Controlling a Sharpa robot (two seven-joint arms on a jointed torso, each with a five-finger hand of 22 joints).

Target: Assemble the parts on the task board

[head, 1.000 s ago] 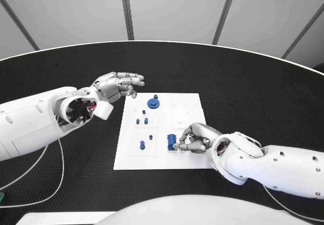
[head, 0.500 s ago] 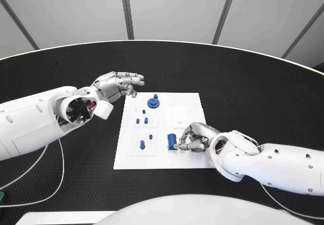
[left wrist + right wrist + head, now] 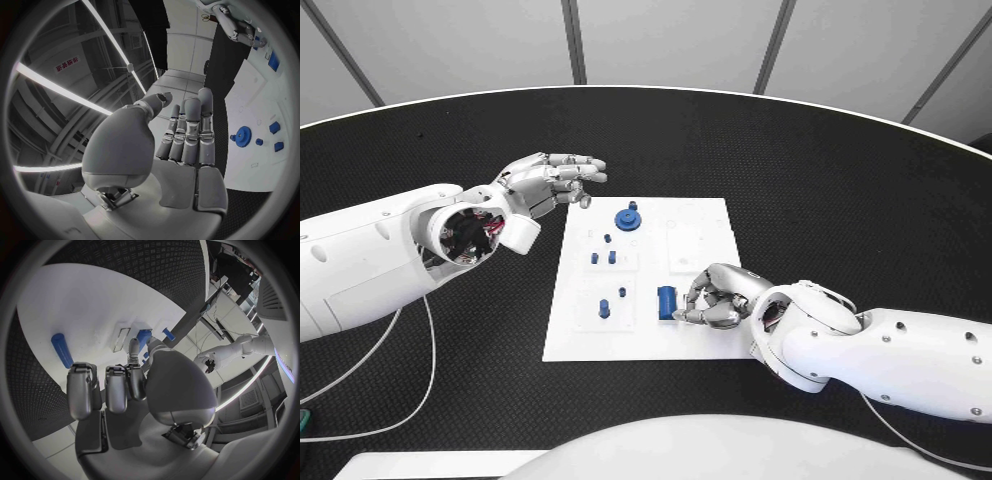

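Almost nothing changes against the pictures of one second and half a second ago: only the right arm shifts slightly, and the blue parts keep their places on the task board (image 3: 574,335), so we judge the assembly is paused in one fine step. The right hand (image 3: 715,297) stays at the near right part of the board, fingers curled in beside the oblong blue part (image 3: 666,300); we cannot tell whether it pinches anything. The left hand (image 3: 554,180) still hovers above the table beyond the board's far left corner, fingers apart and empty, near the blue gear (image 3: 629,218).
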